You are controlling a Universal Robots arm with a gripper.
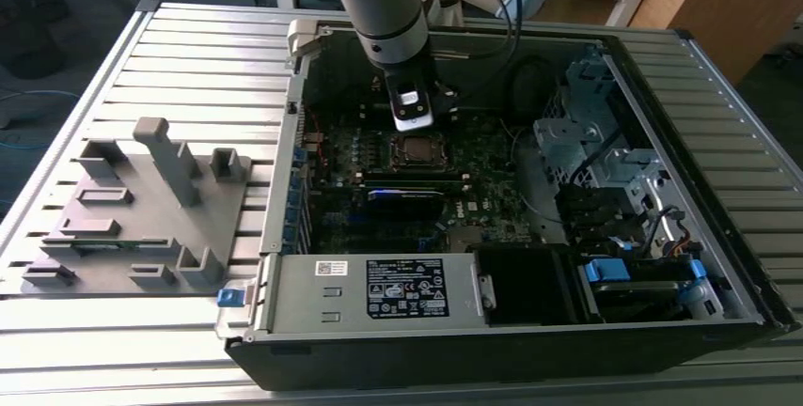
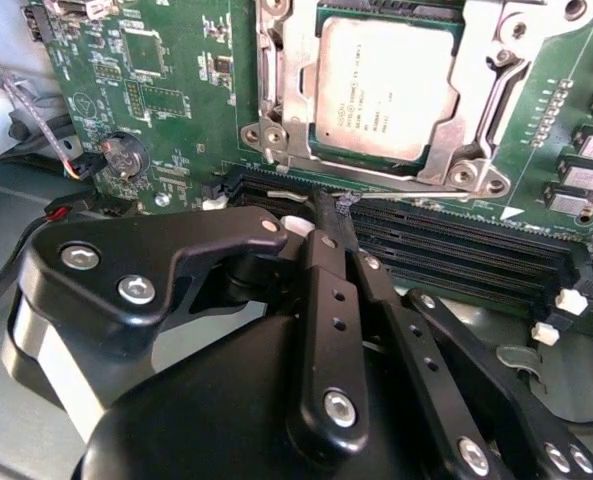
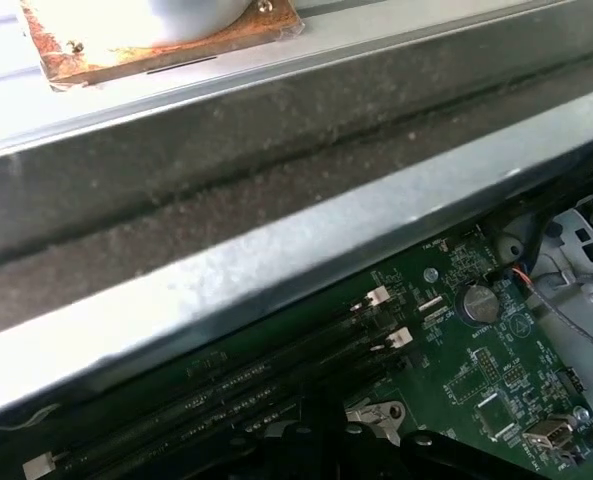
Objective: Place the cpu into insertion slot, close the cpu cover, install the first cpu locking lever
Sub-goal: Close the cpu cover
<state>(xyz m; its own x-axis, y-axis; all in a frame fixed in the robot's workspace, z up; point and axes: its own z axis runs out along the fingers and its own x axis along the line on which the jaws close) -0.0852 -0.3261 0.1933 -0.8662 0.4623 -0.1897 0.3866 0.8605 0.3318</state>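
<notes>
One arm (image 1: 383, 2) upright inside case (image 1: 527, 331), claw (image 1: 412, 121) just beside seated cpu (image 2: 381, 85)

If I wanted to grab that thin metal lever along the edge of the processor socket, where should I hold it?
Probably at the free end of the lever, the small bent tip by the memory slots, coming from above. Its rod lies flat along the edge of the cpu cover, leaving little there to pinch.

The cpu (image 2: 381, 85) inside the cpu cover (image 2: 288, 85), memory slots (image 2: 446, 235) just beside it.
</notes>
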